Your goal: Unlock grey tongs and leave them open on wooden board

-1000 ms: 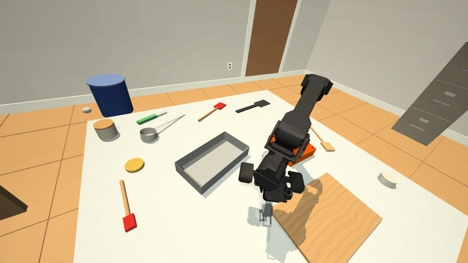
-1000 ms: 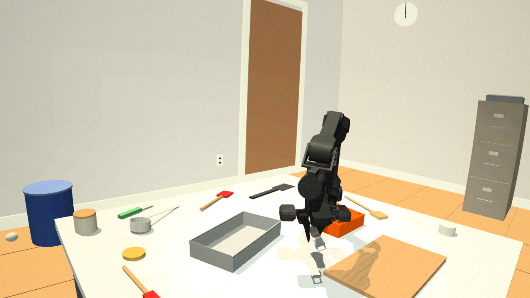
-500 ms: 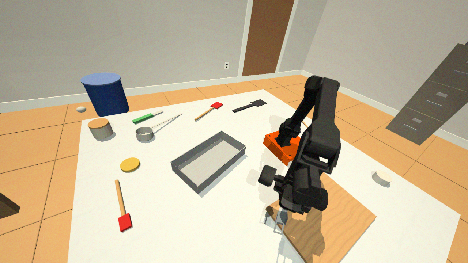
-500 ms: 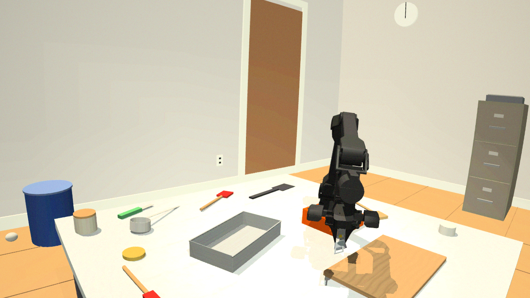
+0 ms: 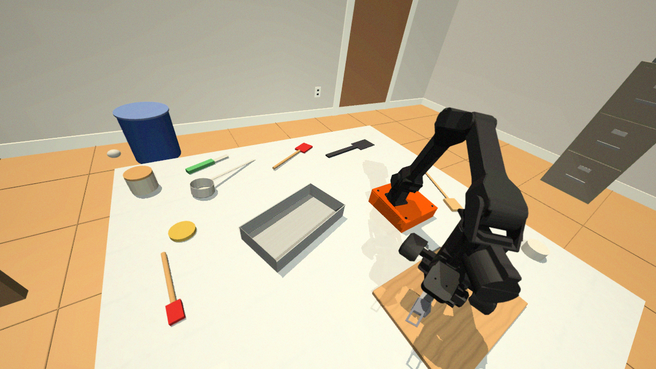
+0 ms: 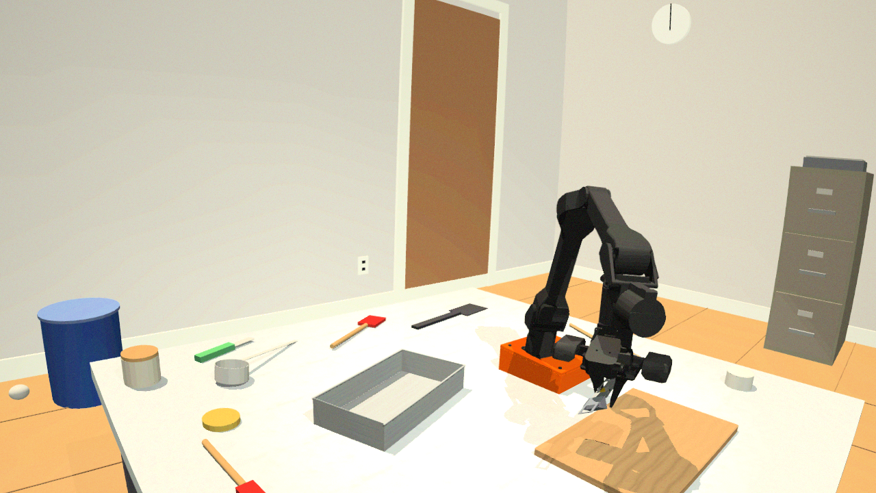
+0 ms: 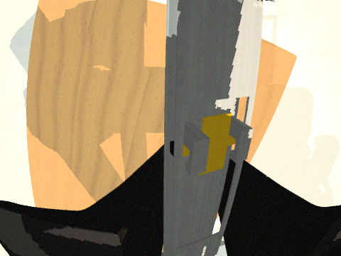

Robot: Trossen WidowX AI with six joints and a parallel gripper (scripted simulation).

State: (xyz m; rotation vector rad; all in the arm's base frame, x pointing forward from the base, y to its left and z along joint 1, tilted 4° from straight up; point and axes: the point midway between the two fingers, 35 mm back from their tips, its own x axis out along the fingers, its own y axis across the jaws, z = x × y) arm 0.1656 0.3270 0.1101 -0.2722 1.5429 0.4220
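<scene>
The grey tongs are clamped between the black fingers of the gripper, one finger on either side. In the wrist view they run lengthwise between the fingers, long and flat-sided with a faint brushed grain, and a mustard-yellow piece sits between two square grey lugs. An open rectangular frame shows at their lower end in the top view, beyond the fingertips. Whether the lock is released cannot be told.

Behind the tongs in the wrist view lies the wooden board, a flat tan slab with wavy grain, crossed by the arm's shadow. The top view shows the tongs overlapping it near one corner.

A red-headed spatula with a round wooden handle lies on the smooth white tabletop. Past it are a yellow disc and the roasting tin, a straight-walled grey rectangle with a paler floor, well apart from the tongs. The arm rises from a blocky orange base. Farther back, a black spatula lies flat; beyond the table stands a blue cylindrical bin.
</scene>
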